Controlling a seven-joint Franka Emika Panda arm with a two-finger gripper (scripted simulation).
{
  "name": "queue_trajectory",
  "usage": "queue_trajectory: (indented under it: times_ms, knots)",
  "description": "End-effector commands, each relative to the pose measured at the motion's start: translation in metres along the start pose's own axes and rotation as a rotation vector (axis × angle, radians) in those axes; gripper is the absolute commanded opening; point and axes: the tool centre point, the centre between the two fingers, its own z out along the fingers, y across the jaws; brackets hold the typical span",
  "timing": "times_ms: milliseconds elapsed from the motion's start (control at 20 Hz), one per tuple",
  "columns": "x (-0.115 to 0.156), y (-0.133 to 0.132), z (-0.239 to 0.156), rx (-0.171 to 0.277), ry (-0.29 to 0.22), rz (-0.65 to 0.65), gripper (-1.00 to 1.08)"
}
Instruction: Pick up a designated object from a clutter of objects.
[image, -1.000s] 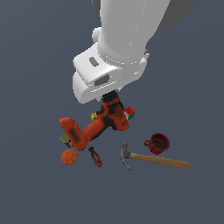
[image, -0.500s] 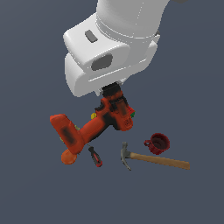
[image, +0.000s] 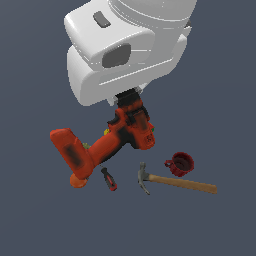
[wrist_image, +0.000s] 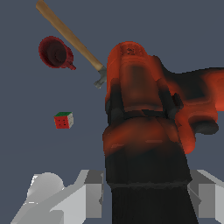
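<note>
Fig. My hand (wrist_image: 146, 192) is clamped on the drill (image: 107, 142) at its chuck end, so the heavy battery base hangs low and away from me, tilting the tool. The drill rides above the counter (image: 220, 100), over the screwdriver (image: 108, 178) and the ball (image: 77, 181); the hammer (image: 175, 182) and mug (image: 180, 164) lie beside it, the cube (wrist_image: 63, 120) apart. Compared with half a second earlier, the drill sits higher and nearer the exterior camera; the hammer and mug have not moved.

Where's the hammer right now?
In the exterior view, the hammer lies lower right, below the red mug and right of the screwdriver.
</note>
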Motion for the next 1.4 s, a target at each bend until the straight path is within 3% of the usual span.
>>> queue_trajectory:
  times_ms: [0, 550, 1350]
  knots:
    - [-0.001, 0.001, -0.007, -0.005, 0.007, 0.002, -1.00]
    - [0.000, 0.001, -0.009, 0.000, 0.000, 0.000, -1.00]
    - [-0.002, 0.001, -0.047, 0.000, 0.000, 0.000, -1.00]
